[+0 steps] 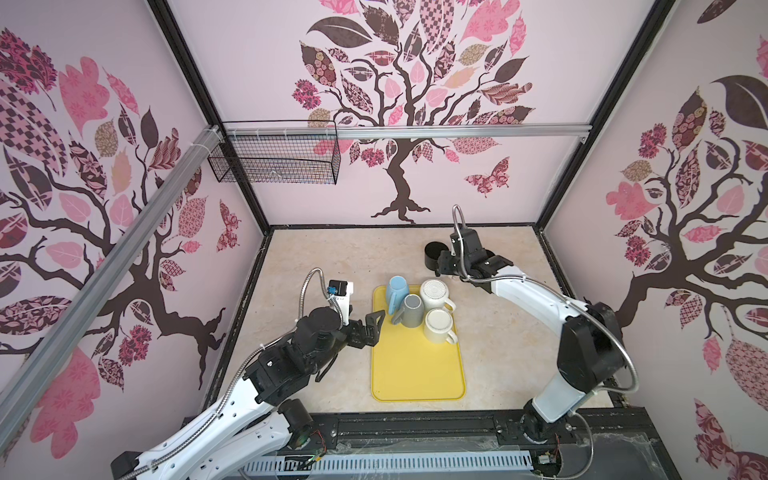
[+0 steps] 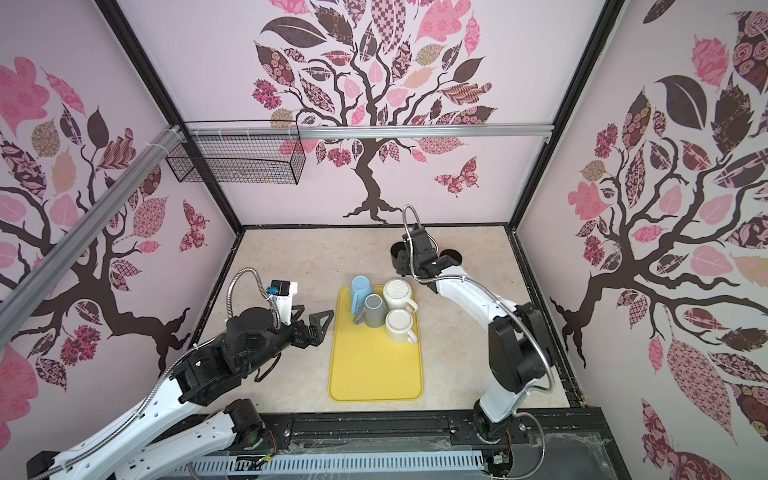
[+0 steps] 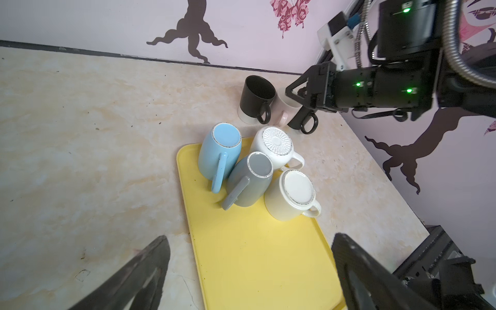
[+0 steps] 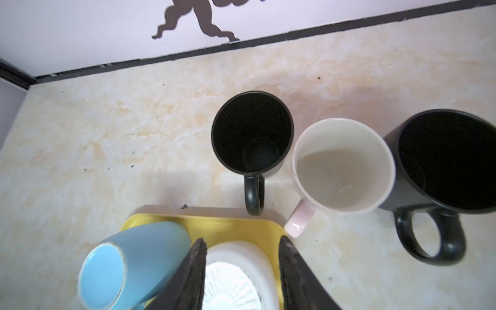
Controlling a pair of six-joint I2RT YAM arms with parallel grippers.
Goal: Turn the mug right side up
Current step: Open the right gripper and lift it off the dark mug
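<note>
On the marbled beige desk (image 1: 324,257) lies a yellow plastic tray (image 1: 415,370). Its far end carries a light-blue ceramic mug (image 1: 397,293) and a grey ceramic mug (image 1: 411,308) on the left, and a white ribbed-base mug (image 1: 434,293) behind a cream ceramic mug (image 1: 439,326) on the right. A row of three upright mugs (image 4: 341,166) stands behind the tray.

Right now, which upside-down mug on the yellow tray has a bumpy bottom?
The white mug, ribbed underneath; the blue mug, grey mug and cream mug have smooth bases.
</note>
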